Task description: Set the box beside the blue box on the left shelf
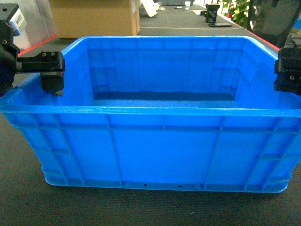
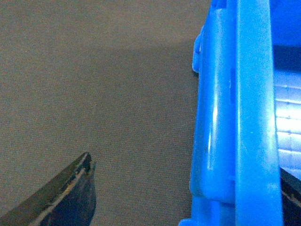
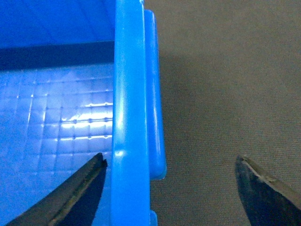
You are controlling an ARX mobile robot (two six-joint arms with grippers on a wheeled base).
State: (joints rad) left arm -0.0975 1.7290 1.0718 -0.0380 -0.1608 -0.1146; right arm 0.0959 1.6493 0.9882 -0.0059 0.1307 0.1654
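The blue box (image 1: 160, 150) is sitting upright on a dark grey carpeted floor (image 1: 28, 202), filling most of the head view, its ribbed long wall facing the camera and its inside showing a square-grid bottom; the left hand (image 1: 51, 77) is hanging over the box's left short rim, one finger dipping inside the wall; in the left wrist view the fingers are spread wide, one dark finger (image 2: 70, 197) lying out over the floor and the other just showing at the lower right corner inside the box, the rim running between them, so the hand is released and straddling the rim; the right hand (image 3: 171, 188) is sitting at the right short rim, likewise released, one finger (image 3: 80, 197) inside over the grid bottom and the other outside over the floor, neither visibly pressing the plastic; behind the box a cardboard carton (image 1: 94, 16) is standing on the floor.
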